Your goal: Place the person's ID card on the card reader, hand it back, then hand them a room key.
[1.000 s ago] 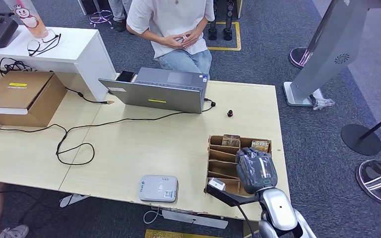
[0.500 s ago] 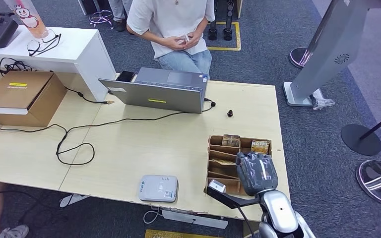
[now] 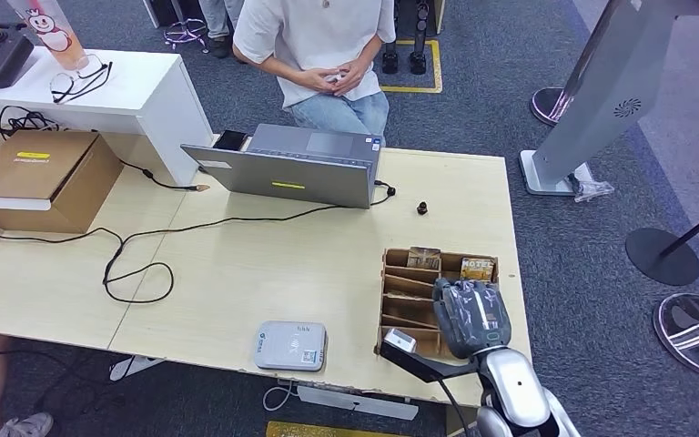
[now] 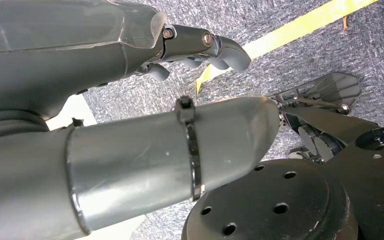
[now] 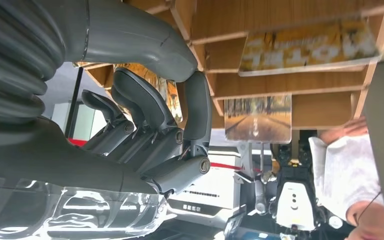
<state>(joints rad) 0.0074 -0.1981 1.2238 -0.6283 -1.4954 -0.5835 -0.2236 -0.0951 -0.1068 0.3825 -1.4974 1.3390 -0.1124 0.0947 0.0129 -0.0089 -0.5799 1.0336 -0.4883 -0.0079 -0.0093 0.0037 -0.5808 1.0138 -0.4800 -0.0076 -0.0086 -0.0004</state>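
Head view first: compared with a second ago your right hand (image 3: 470, 316) has slid a touch toward the near edge of the wooden card organizer (image 3: 399, 289), and the person (image 3: 319, 45) still has both hands together at their waist. That right hand hangs over the organizer's near right slots, fingers partly curled, holding nothing as far as you can see. Room key cards (image 5: 308, 46) stand on edge in the organizer's far slots, long axis running along the dividers, printed faces toward the hand. The card reader (image 3: 290, 345) lies flat beside the organizer. Your left hand (image 4: 200, 45) hangs over carpet, fingers open, nothing held.
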